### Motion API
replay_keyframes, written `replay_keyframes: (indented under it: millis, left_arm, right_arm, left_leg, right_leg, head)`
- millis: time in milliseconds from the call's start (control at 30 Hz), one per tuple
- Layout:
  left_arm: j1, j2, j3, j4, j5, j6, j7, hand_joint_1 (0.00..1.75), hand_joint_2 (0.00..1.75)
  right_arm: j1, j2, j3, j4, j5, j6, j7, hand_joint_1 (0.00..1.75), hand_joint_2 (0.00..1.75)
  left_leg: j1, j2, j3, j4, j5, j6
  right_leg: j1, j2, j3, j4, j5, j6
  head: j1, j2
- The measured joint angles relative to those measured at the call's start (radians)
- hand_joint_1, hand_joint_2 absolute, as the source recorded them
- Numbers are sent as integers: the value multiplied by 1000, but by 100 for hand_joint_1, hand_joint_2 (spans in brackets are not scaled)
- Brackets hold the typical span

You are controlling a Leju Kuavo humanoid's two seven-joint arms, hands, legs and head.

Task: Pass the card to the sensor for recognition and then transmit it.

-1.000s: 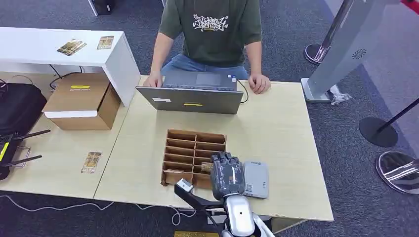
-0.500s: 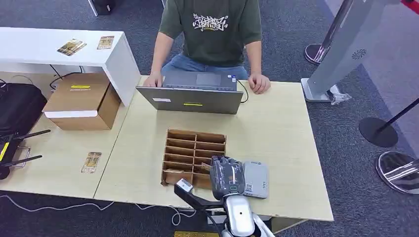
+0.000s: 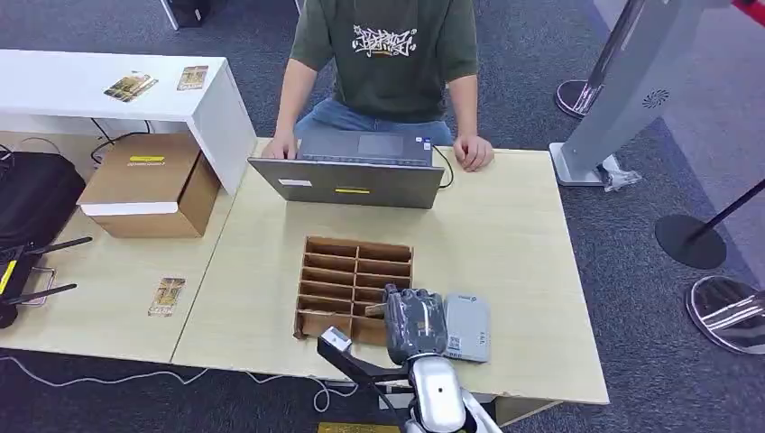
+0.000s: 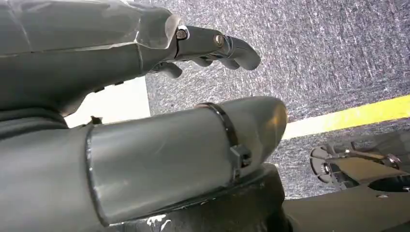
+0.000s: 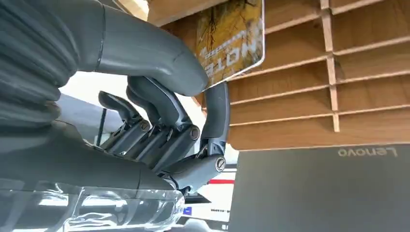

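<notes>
The right hand [image 3: 415, 323] pinches the card [image 5: 232, 41] between its thumb and a finger, the other fingers curled in below it. In the right wrist view the card stands against the wooden slots of the divider tray [image 3: 338, 271], so it seems barely clear of the tray. The grey sensor [image 3: 467, 327] lies flat on the tabletop [image 3: 505, 244], just to the right of the hand, at the near edge.

The step in hand looks like carrying the card over to the sensor. To do it well, the hand should lift the card fully clear of the slot walls before it goes right — a sideways drag could catch an edge and twist the card out of so light a pinch. Then lower the card's face flat and close over the sensor's top, and pause for the read.

The left hand [image 4: 208, 46] hangs over the carpet with its fingers loosely apart and nothing in it. A person sits at the laptop [image 3: 347, 180] on the far side — probably the one to receive the card.
</notes>
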Motion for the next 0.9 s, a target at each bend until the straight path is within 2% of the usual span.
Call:
replay_keyframes:
  millis: [900]
  left_arm:
    - [3,2,0,0,19,0,-15,0,0]
  right_arm:
    - [5,0,-14,-3,-3,-18,-19,175,175]
  left_leg:
    - [0,0,0,0,0,0]
  right_leg:
    - [0,0,0,0,0,0]
  head:
    - [0,0]
